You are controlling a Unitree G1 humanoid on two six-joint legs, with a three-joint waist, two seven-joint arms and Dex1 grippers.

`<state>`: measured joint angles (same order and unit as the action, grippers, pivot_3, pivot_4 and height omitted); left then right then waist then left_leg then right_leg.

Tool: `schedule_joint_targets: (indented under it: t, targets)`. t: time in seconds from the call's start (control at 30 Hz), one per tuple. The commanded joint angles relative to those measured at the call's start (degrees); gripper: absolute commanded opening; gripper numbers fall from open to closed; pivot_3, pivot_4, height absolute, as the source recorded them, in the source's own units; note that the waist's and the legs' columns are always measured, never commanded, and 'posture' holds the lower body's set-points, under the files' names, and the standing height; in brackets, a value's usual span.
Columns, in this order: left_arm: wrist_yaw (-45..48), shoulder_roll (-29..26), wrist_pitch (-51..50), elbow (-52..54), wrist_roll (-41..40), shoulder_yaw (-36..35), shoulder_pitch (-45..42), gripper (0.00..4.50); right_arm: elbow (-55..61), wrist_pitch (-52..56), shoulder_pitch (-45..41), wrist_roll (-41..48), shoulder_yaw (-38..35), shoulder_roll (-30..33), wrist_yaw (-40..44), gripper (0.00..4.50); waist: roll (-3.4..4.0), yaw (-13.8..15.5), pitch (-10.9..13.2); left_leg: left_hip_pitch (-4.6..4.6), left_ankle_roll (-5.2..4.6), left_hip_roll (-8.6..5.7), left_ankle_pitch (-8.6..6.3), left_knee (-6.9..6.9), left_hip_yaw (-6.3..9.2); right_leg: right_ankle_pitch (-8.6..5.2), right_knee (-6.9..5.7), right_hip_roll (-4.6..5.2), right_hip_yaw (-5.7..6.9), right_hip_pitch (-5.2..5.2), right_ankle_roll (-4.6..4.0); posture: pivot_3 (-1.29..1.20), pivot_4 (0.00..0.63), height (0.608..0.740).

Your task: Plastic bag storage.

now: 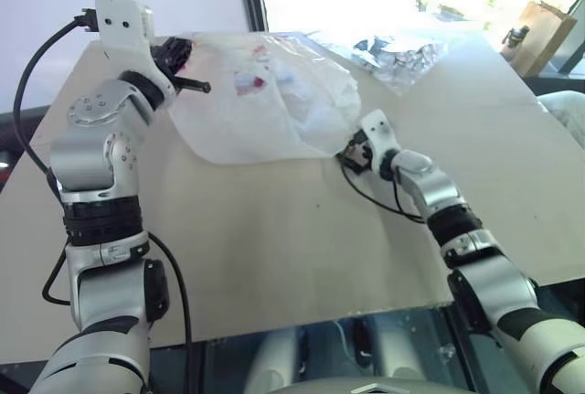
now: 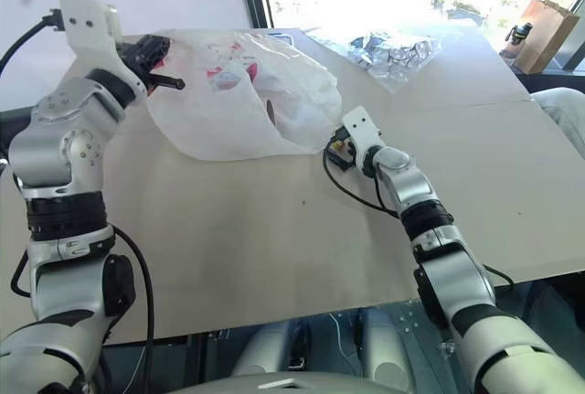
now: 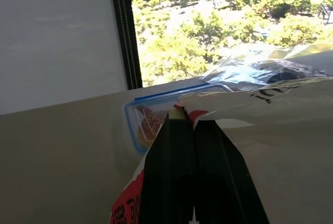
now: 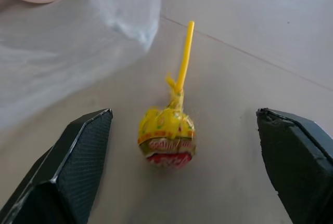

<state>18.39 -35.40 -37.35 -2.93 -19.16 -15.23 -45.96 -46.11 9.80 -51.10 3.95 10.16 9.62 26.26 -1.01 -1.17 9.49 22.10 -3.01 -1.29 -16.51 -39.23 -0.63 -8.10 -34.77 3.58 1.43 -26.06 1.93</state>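
The plastic bag (image 1: pixel 265 106), thin translucent white with red print, lies across the far middle of the table (image 1: pixel 274 257), its left edge lifted. My left gripper (image 1: pixel 199 87) is shut on that raised edge; the left wrist view shows the red-printed rim pinched between the closed fingers (image 3: pixel 171 151). My right gripper (image 1: pixel 347 153) is low over the table at the bag's right corner and open. In the right wrist view a yellow-wrapped lollipop (image 4: pixel 167 136) with a yellow stick lies on the table between the spread fingers (image 4: pixel 83 151), touching neither.
A crumpled clear-silvery wrapper (image 1: pixel 398 54) sits at the far right of the table. A blue-lidded clear food box (image 3: pixel 151 119) lies beyond the bag's held edge. A brown paper bag (image 1: pixel 546 33) stands off the table's far right corner.
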Motion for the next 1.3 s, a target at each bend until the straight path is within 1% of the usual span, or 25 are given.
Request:
schedule_joint_targets:
  t: [0.03, 0.07, 0.1, 0.13, 0.17, 0.2, 0.27, 0.33, 0.4, 0.47, 0.53, 0.6, 0.63, 0.67, 0.7, 0.87, 0.93, 1.0, 1.07, 1.13, 1.17, 1.2, 1.23, 1.3]
  targets:
    - [-0.37, -1.45, 0.45, 2.89, 0.28, -1.55, -0.42, 0.0, -3.94, -3.17, -1.68, -0.77, -1.29, -0.11, 2.13, 3.13, 0.0, 0.0, 0.0, 0.0, 0.0, 0.0, 0.0, 0.0, 0.0, 0.0, 0.0, 0.0, 0.0, 0.0, 0.0, 0.0, 0.15, 0.74]
    - [-0.53, -1.53, 0.36, 3.07, 0.27, -1.74, -0.28, 0.0, -3.67, -3.23, -1.4, -0.64, -1.48, 0.1, 2.83, 2.61, 0.0, 0.02, 0.0, 0.0, 0.0, 0.0, 0.0, 0.0, 0.01, 0.0, -0.01, 0.0, 0.0, 0.0, 0.0, 0.0, 0.15, 0.74]
    - [-0.68, -1.52, 0.28, 3.27, 0.17, -1.97, -0.16, 0.0, -2.69, -2.98, -0.77, -0.52, -1.52, 0.52, 3.86, 2.19, 0.0, 0.04, 0.0, -0.01, 0.0, 0.0, 0.0, 0.0, 0.0, 0.0, -0.01, 0.01, 0.0, 0.0, 0.0, 0.0, 0.15, 0.74]
    - [-0.78, -1.51, 0.23, 3.42, 0.11, -2.08, -0.05, 0.0, -1.4, -2.74, 0.0, -0.51, -1.47, 1.0, 4.78, 1.58, 0.0, 0.07, 0.0, 0.0, 0.0, 0.0, 0.0, -0.01, 0.0, 0.0, -0.01, 0.01, -0.01, 0.01, 0.0, 0.0, 0.15, 0.74]
    - [-0.86, -1.39, 0.33, 3.63, 0.12, -2.04, 0.16, 0.0, 0.9, -2.18, 1.3, -0.26, -1.6, 1.69, 5.73, 1.1, 0.0, 0.09, 0.0, -0.01, 0.0, 0.0, 0.0, -0.01, 0.01, 0.0, -0.02, 0.02, -0.01, 0.01, 0.0, 0.0, 0.15, 0.74]
    - [-0.74, -1.2, 0.59, 3.88, 0.11, -1.87, 0.34, 0.0, 3.77, -1.44, 2.84, 0.08, -1.68, 2.48, 6.87, 0.76, 0.0, 0.23, 0.0, -0.01, 0.0, 0.0, 0.0, -0.01, 0.01, 0.0, -0.02, 0.02, 0.0, 0.01, 0.0, 0.0, 0.15, 0.74]
    - [-0.11, -0.64, 0.82, 4.76, -0.26, -1.18, 0.58, 0.0, 15.22, 3.05, 8.32, 3.05, -2.39, 5.04, 10.72, 0.71, 0.0, 0.26, 0.0, 0.01, 0.0, 0.0, 0.0, -0.01, 0.07, 0.0, -0.03, 0.03, 0.03, 0.01, 0.0, 0.0, 0.15, 0.74]
    - [1.52, 0.01, 0.34, 6.52, -1.57, -0.2, 1.28, 0.0, 36.83, 13.97, 17.54, 12.88, -3.45, 10.18, 18.02, 0.71, 0.04, 0.84, 0.01, 0.03, 0.0, 0.0, 0.0, -0.01, 0.08, 0.0, -0.06, 0.04, 0.04, 0.01, 0.01, 0.0, 0.15, 0.74]
    - [3.13, 0.27, 0.37, 8.02, -2.35, 0.62, 2.24, 0.0, 52.52, 22.68, 23.42, 20.11, -4.52, 14.26, 20.8, 0.71, 0.1, 0.99, 0.03, 0.42, -0.01, 0.01, -0.01, -0.11, 0.47, -0.01, -0.04, 0.1, 0.24, -0.05, 0.02, 0.0, 0.15, 0.74]
    - [4.78, 0.49, 0.25, 9.58, -3.19, 1.22, 3.29, 0.0, 63.6, 29.69, 25.99, 25.46, -6.01, 16.84, 19.67, 0.71, 0.13, 0.59, 0.05, 0.63, -0.02, 0.0, -0.02, -0.14, 0.49, 0.0, 0.0, 0.1, 0.34, -0.17, 0.03, 0.0, 0.15, 0.74]
    - [6.24, 0.44, -0.22, 11.13, -4.07, 1.36, 4.3, 0.0, 68.4, 33.47, 24.62, 26.38, -6.64, 16.54, 15.7, 0.71, 0.12, 0.08, 0.06, 0.55, -0.02, 0.01, -0.02, -0.18, 0.34, 0.0, 0.0, 0.08, 0.3, -0.2, 0.03, 0.0, 0.15, 0.74]
    - [7.42, 0.09, -0.51, 12.6, -5.03, 1.2, 5.13, 0.0, 68.39, 35.88, 22.0, 25.83, -6.8, 14.83, 11.65, 0.71, 0.08, -0.03, 0.09, 0.22, 0.0, 0.07, -0.01, -0.19, 0.16, -0.02, -0.02, 0.0, 0.14, -0.1, 0.03, 0.0, 0.15, 0.74]
    - [8.26, -0.43, -1.06, 13.93, -5.83, 0.89, 5.91, 0.0, 66.67, 36.65, 19.77, 25.09, -6.62, 13.12, 9.22, 0.71, 0.08, -0.01, 0.09, -0.05, 0.02, 0.12, 0.0, -0.14, 0.14, -0.03, -0.06, -0.06, 0.13, 0.11, 0.01, 0.0, 0.15, 0.74]
    - [8.8, -0.85, -1.47, 14.99, -6.33, 0.64, 6.55, 0.0, 65.08, 37.33, 18.05, 24.6, -6.48, 11.82, 7.52, 0.71, 0.05, 0.05, 0.1, -0.07, 0.02, 0.12, 0.0, -0.14, 0.14, -0.04, -0.06, -0.07, 0.13, 0.13, 0.0, 0.0, 0.15, 0.74]
    - [9.23, -1.36, -1.85, 15.93, -6.88, 0.18, 7.18, 0.0, 63.31, 37.42, 16.49, 23.72, -5.73, 10.88, 6.57, 0.71, 0.06, 0.18, 0.1, -0.31, -0.09, 0.19, -0.07, -0.11, 0.12, -0.09, -0.06, -0.17, 0.1, 0.39, -0.05, 0.0, 0.15, 0.74]
    - [8.8, -2.66, -3.45, 18.01, -8.47, -1.68, 8.04, 0.0, 53.61, 33.26, 11.42, 17.16, 1.11, 9.22, 7.31, 0.71, 0.03, 0.51, 0.1, -0.3, 0.0, 0.24, 0.01, -0.17, 0.07, -0.08, -0.1, -0.27, 0.02, 0.38, -0.06, 0.0, 0.15, 0.74]
    - [8.3, -2.61, -4.1, 19.4, -9.13, -2.33, 8.79, 0.0, 45.46, 30.08, 7.76, 15.76, 2.06, 4.7, 6.77, 0.71, 0.03, 0.35, 0.1, -0.28, 0.12, 0.23, 0.08, -0.17, 0.06, -0.07, -0.08, -0.26, 0.0, 0.38, -0.07, 0.0, 0.15, 0.74]
    - [8.0, -2.51, -4.55, 20.42, -9.57, -2.87, 9.8, 0.0, 34.59, 24.31, 2.3, 13.23, 2.56, -0.25, 6.55, 0.71, 0.03, 0.01, 0.1, -0.26, 0.12, 0.23, 0.07, -0.17, -0.01, -0.06, -0.07, -0.29, -0.1, 0.34, -0.08, 0.0, 0.15, 0.74]
    - [7.71, -2.22, -4.53, 21.16, -9.71, -3.04, 11.1, 0.0, 20.7, 16.43, -5.71, 10.4, 2.91, -5.58, 7.34, 0.71, 0.04, -0.54, 0.13, -0.28, 0.12, 0.28, 0.07, -0.12, -0.15, -0.06, -0.1, -0.36, -0.27, 0.24, -0.08, 0.0, 0.15, 0.74]
    - [7.2, -1.79, -4.32, 21.32, -9.67, -2.98, 11.96, 0.0, 9.21, 8.79, -12.31, 7.7, 3.23, -9.45, 7.88, 1.74, 0.04, -0.91, 0.13, -0.25, 0.13, 0.34, 0.07, -0.07, -0.12, -0.06, -0.1, -0.4, -0.24, 0.18, -0.09, 0.0, 0.15, 0.74]
    - [7.08, -1.7, -4.08, 21.38, -9.52, -2.78, 12.32, 0.0, 5.12, 6.16, -14.29, 6.75, 3.04, -10.58, 8.1, 1.99, 0.03, -1.1, 0.13, -0.26, 0.13, 0.34, 0.06, -0.05, -0.14, -0.06, -0.1, -0.4, -0.27, 0.17, -0.09, 0.0, 0.15, 0.74]
    - [7.01, -1.63, -3.89, 21.43, -9.34, -2.62, 12.6, 0.0, 2.06, 3.53, -15.62, 5.39, 3.06, -11.06, 7.67, 2.45, 0.02, -1.15, 0.12, -0.22, 0.14, 0.34, 0.07, 0.03, -0.16, -0.05, -0.08, -0.41, -0.29, 0.08, -0.1, 0.0, 0.15, 0.74]
    - [6.82, -1.53, -3.68, 21.31, -9.08, -2.55, 12.83, 0.0, 0.06, 1.18, -16.5, 4.37, 2.65, -11.33, 6.87, 2.84, 0.02, -1.01, 0.12, -0.22, 0.15, 0.35, 0.06, 0.04, -0.15, -0.06, -0.08, -0.42, -0.28, 0.07, -0.11, 0.0, 0.15, 0.74]
    - [6.49, -1.36, -3.3, 20.88, -8.66, -2.5, 13.19, 0.0, 2.05, -0.08, -15.66, 3.77, 1.5, -10.56, 6.59, 3.85, 0.01, -0.7, 0.12, -0.12, 0.15, 0.36, 0.05, 0.14, -0.02, -0.06, -0.08, -0.39, -0.15, 0.07, -0.11, 0.0, 0.15, 0.74]
